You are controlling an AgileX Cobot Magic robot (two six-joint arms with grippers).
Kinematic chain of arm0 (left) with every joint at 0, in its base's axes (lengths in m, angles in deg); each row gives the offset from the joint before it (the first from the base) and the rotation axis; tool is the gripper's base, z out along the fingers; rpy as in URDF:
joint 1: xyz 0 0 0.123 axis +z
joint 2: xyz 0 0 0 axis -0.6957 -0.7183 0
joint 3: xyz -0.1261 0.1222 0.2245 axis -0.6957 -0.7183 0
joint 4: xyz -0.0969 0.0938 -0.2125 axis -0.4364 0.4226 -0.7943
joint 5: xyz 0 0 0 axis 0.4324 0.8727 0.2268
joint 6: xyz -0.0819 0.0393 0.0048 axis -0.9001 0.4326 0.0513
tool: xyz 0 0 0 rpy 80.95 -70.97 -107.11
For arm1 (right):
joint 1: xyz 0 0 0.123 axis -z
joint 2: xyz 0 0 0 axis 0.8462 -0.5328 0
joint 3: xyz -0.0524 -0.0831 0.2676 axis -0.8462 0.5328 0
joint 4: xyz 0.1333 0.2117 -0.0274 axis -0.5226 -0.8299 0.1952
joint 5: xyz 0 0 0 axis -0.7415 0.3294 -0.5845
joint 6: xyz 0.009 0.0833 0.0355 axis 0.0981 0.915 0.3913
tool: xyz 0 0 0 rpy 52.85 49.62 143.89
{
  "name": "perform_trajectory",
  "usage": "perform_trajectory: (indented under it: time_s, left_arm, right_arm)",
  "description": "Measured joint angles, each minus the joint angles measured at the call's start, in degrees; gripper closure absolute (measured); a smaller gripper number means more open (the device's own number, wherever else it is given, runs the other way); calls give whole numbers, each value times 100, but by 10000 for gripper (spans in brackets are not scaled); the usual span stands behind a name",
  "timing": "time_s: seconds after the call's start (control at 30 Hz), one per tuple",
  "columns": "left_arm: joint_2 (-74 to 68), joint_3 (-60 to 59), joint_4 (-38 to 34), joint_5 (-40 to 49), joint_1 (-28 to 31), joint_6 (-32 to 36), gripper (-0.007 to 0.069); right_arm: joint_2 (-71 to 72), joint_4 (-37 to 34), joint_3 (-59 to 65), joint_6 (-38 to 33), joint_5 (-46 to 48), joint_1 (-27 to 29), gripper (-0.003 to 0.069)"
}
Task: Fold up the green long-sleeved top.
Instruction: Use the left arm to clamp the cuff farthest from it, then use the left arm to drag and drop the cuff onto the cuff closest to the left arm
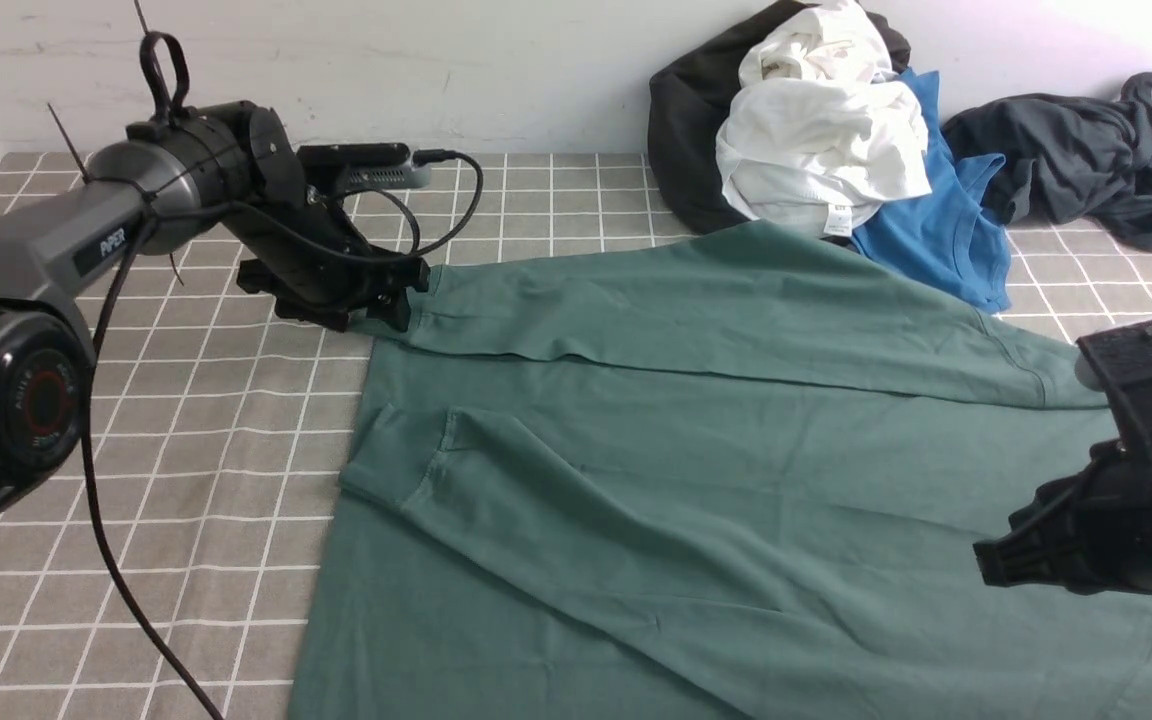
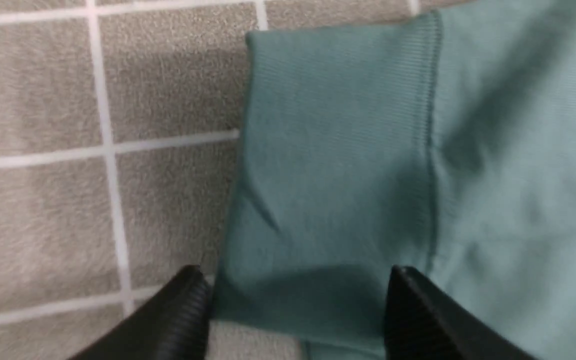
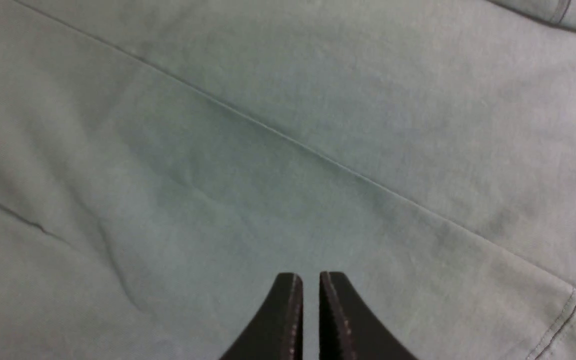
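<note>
Widely spread left gripper (image 2: 295,282) — over green top (image 1: 696,450) cuff (image 2: 338,125)

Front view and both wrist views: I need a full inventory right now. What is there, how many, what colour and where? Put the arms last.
green long-sleeved top: one, dark green, spread flat over the middle and right of the table, both sleeves laid across the body
white garment: one, white, crumpled on top of the pile by the back wall
blue shirt: one, bright blue, under the white one, beside the top's far edge
black garment: one, black, behind the white one
dark grey garment: one, dark grey, far right corner
tablecloth: one, grey with white grid, covering the table
wall: white, behind the table
left gripper: one, black, open over a sleeve cuff
right gripper: one, black, jaws almost together above the top, holding nothing
</note>
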Motion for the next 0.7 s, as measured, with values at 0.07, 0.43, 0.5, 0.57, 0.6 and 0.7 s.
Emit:
perform_trajectory:
  time_s: [0.07, 0.43, 0.5, 0.57, 0.6, 0.7]
  left_arm:
    - [-100, 141, 4, -94, 0, -60, 286]
    - [398, 180, -39, 373, -12, -13, 599]
    - [589, 203, -39, 661, -12, -8, 599]
    - [822, 218, -39, 1109, -12, -7, 599]
    - [921, 218, -39, 1532, -12, 4, 599]
    - [1134, 145, -31, 2243, -23, 69, 599]
  right_arm:
    - [0, 0, 0, 0, -6, 0, 609]
    - [0, -4, 0, 0, -12, 0, 609]
    - [0, -4, 0, 0, -12, 0, 609]
    - [0, 1, 0, 0, 0, 0, 609]
    - [0, 7, 0, 0, 16, 0, 609]
    - [0, 39, 0, -11, 117, 0, 609]
